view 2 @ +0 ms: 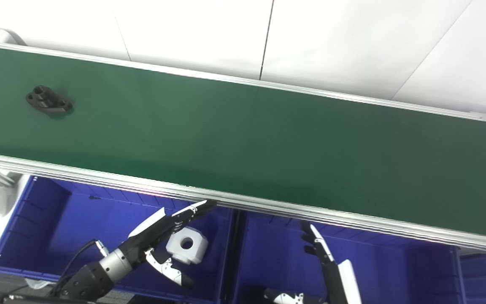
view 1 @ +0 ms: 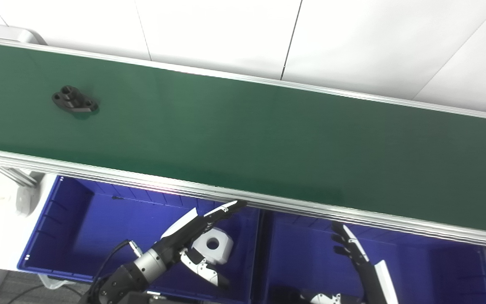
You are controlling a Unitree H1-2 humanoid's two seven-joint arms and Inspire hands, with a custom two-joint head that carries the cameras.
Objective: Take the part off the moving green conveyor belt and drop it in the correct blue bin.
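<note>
Plastic, matte black and lobed with round holes — the flat bracket-shaped part [view 1: 74, 99] lies far left on the smooth green conveyor belt [view 1: 268, 139]. Below, over ribbed blue plastic bins [view 1: 78, 228], left hand [view 1: 196, 236] and right hand [view 1: 359, 257] hover with fingers spread, empty — a blocky white holed piece [view 1: 214, 245] sits in the left bin.

The right hand [view 1: 363, 264] is partly cut off below.

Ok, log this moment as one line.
black part: on conveyor belt, far left | left hand: open, over left blue bin | right hand: open | white part: in left bin
</note>
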